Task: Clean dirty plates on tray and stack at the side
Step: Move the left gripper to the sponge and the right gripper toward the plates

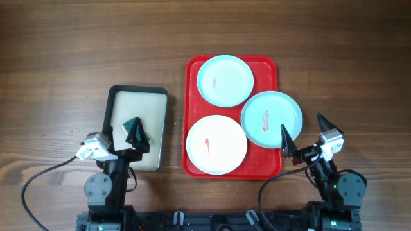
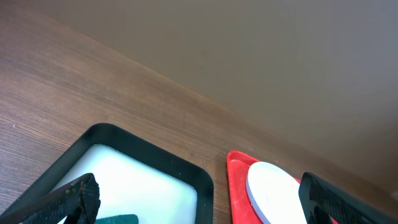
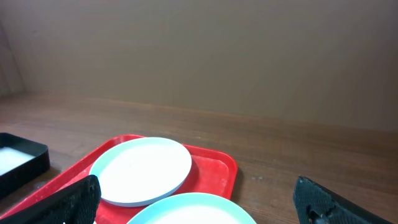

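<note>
The red tray (image 1: 192, 70) lies at mid table and holds three plates. A pale blue plate (image 1: 225, 79) sits at its far end, a second pale blue plate (image 1: 271, 119) overhangs its right rim, and a white plate (image 1: 216, 144) sits near its front. Each has a small red smear. My left gripper (image 1: 125, 133) is open over the cream tray, above a dark green sponge (image 1: 133, 124). My right gripper (image 1: 303, 133) is open, just right of the red tray's front corner. The right wrist view shows both blue plates (image 3: 140, 169) (image 3: 193, 211). The left wrist view shows the far blue plate.
A black-rimmed cream tray (image 1: 158, 122) lies left of the red tray, with a narrow strip of wood between them. Bare wooden table (image 1: 77, 45) surrounds both trays. Cables run along the front edge by both arm bases.
</note>
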Motion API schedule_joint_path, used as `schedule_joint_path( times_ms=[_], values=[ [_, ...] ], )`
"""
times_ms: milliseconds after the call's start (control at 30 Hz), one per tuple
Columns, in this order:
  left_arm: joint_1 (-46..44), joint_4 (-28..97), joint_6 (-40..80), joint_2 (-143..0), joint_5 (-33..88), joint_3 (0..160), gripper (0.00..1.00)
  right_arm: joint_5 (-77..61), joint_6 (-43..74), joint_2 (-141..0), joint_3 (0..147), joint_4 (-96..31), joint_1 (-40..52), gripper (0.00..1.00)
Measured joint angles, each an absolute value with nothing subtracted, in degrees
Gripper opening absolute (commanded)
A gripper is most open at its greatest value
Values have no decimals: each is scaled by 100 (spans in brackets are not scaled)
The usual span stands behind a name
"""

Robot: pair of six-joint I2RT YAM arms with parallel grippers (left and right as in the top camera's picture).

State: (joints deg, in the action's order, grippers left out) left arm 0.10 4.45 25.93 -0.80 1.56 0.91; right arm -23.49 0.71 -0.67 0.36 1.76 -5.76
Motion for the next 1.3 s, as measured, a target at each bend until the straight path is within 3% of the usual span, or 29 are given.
schedule_joint_path(
  times_ms=[1167,1300],
  values=[
    [10,445,2593,-80,176,91,100,-2349,71,-67,36,176,-576,100],
    [10,353,2596,-80,622,91,100,-2381,104,-67,36,220,-576,100]
  ],
)
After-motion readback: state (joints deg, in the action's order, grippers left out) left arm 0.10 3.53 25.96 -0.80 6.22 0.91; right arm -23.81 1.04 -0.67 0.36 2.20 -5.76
